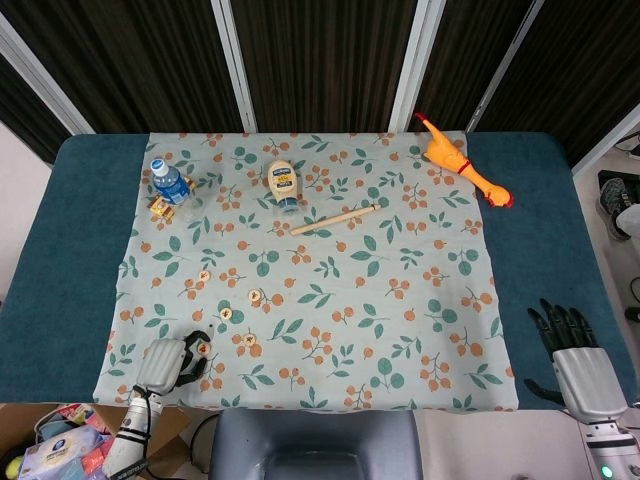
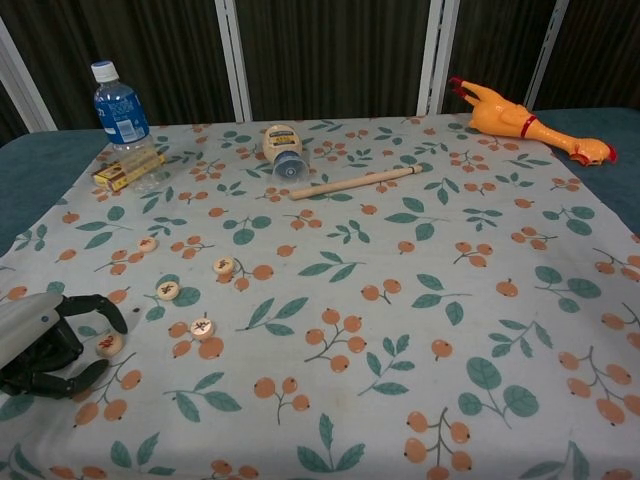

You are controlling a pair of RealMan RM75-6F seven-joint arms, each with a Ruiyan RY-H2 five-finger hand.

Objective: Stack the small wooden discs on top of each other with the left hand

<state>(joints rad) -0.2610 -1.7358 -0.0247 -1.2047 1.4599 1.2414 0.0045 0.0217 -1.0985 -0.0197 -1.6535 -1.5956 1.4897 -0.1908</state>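
Several small wooden discs lie apart on the floral cloth at the front left, none stacked: disc [image 2: 147, 243], disc [image 2: 224, 266], disc [image 2: 168, 290], disc [image 2: 203, 327] and the nearest disc [image 2: 109, 344], which the head view also shows [image 1: 204, 348]. My left hand [image 2: 45, 340] [image 1: 170, 362] rests on the cloth beside that nearest disc. Its fingers [image 2: 95, 303] arch over the disc and the thumb lies below it, with no clear contact. My right hand [image 1: 572, 350] hovers off the table's front right corner, fingers spread and holding nothing.
At the back left stand a water bottle [image 2: 118, 105] and a small yellow box [image 2: 125, 172]. A mayonnaise bottle [image 2: 281, 147] and a wooden stick [image 2: 356, 182] lie at the back middle, and a rubber chicken [image 2: 525, 125] at the back right.
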